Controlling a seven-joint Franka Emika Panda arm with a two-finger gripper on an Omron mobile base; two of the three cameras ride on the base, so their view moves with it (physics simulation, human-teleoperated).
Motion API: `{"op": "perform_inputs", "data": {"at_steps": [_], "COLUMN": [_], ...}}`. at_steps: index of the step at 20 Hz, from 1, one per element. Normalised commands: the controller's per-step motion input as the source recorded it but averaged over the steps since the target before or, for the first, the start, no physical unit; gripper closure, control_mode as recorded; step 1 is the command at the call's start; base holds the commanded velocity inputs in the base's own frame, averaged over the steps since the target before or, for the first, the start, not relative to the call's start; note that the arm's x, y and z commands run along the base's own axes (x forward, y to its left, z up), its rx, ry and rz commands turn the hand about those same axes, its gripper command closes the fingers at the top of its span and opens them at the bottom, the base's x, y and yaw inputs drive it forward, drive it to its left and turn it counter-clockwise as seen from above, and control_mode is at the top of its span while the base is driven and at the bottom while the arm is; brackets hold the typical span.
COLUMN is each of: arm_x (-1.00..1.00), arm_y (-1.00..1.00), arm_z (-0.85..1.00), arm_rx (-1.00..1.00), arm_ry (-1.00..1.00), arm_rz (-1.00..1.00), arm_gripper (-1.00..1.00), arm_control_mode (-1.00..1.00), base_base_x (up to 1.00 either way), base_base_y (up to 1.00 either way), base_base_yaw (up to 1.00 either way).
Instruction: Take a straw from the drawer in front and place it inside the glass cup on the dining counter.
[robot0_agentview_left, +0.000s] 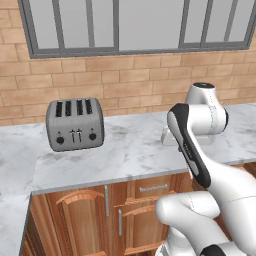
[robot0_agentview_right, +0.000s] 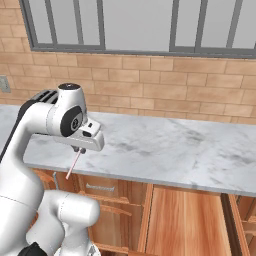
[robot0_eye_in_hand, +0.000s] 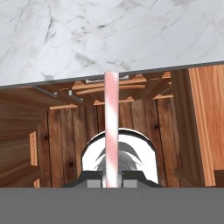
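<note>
One straw (robot0_agentview_right: 72, 165): pale pink, clamped between the jaws of the gripper (robot0_agentview_right: 79, 149), hanging down and slightly tilted in front of the worktop edge.
Gripper: closed on the straw's upper end, raised near the marble worktop (robot0_agentview_right: 165, 145).
Hand view: straw (robot0_eye_in_hand: 111, 127) runs up the middle, with the wooden floor and the robot's base behind it.
Left base view: toaster (robot0_agentview_left: 75, 123) on the worktop, well apart from the arm.
Open room: bare marble to the right of the gripper.
Writing: none readable.
</note>
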Motion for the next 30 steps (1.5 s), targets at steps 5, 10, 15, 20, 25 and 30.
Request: {"op": "perform_inputs", "data": {"at_steps": [5, 10, 15, 20, 25, 30], "arm_x": [0.0, 0.0, 0.0, 0.0, 0.0, 0.0], "arm_y": [0.0, 0.0, 0.0, 0.0, 0.0, 0.0], "arm_z": [0.0, 0.0, 0.0, 0.0, 0.0, 0.0], "arm_rx": [0.0, 0.0, 0.0, 0.0, 0.0, 0.0], "arm_ry": [0.0, 0.0, 0.0, 0.0, 0.0, 0.0], "arm_rz": [0.0, 0.0, 0.0, 0.0, 0.0, 0.0], "arm_gripper": [1.0, 1.0, 1.0, 1.0, 1.0, 1.0], "arm_control_mode": [-1.0, -1.0, 1.0, 1.0, 1.0, 1.0], "base_base_x": [0.0, 0.0, 0.0, -0.02, -0.09, -0.21], "base_base_y": [0.0, 0.0, 0.0, 0.0, 0.0, 0.0], "base_base_yaw": [0.0, 0.0, 0.0, 0.0, 0.0, 0.0]}}
